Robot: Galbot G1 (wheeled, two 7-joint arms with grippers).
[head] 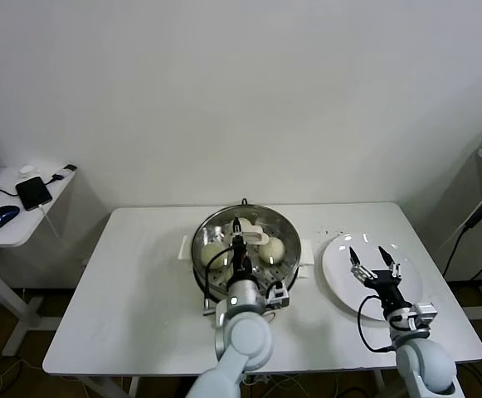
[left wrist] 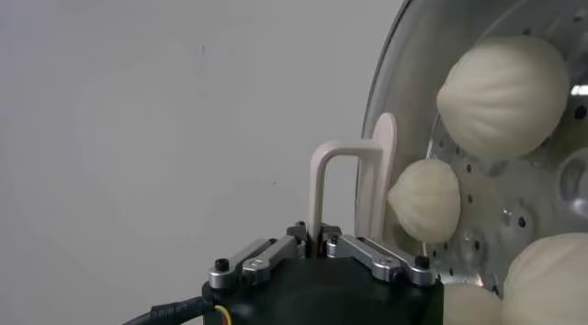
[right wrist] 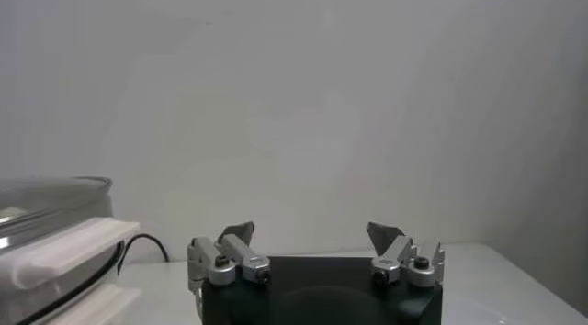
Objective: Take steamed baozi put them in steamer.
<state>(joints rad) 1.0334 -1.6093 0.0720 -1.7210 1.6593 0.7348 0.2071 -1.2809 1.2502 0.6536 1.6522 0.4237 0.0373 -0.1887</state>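
Note:
The steamer (head: 284,267), a shiny steel pot on a white base, stands mid-table. Steamed baozi (head: 214,251) (head: 272,247) lie inside on the perforated tray; in the left wrist view four show through the glass (left wrist: 503,93) (left wrist: 425,200) (left wrist: 551,281). A round glass lid (left wrist: 386,88) is over the pot; I cannot tell whether it rests on the rim. My left gripper (head: 239,249) (left wrist: 317,230) is shut on the lid's cream handle (left wrist: 354,184). My right gripper (head: 368,259) (right wrist: 312,233) hangs open and empty above the white plate (head: 340,269).
The plate at the right holds nothing. The steamer's white side handle (right wrist: 64,249) shows near the right arm. A black cable (head: 206,290) runs behind the pot. A side table (head: 17,224) at the far left carries a phone (head: 33,192) and a mouse (head: 2,216).

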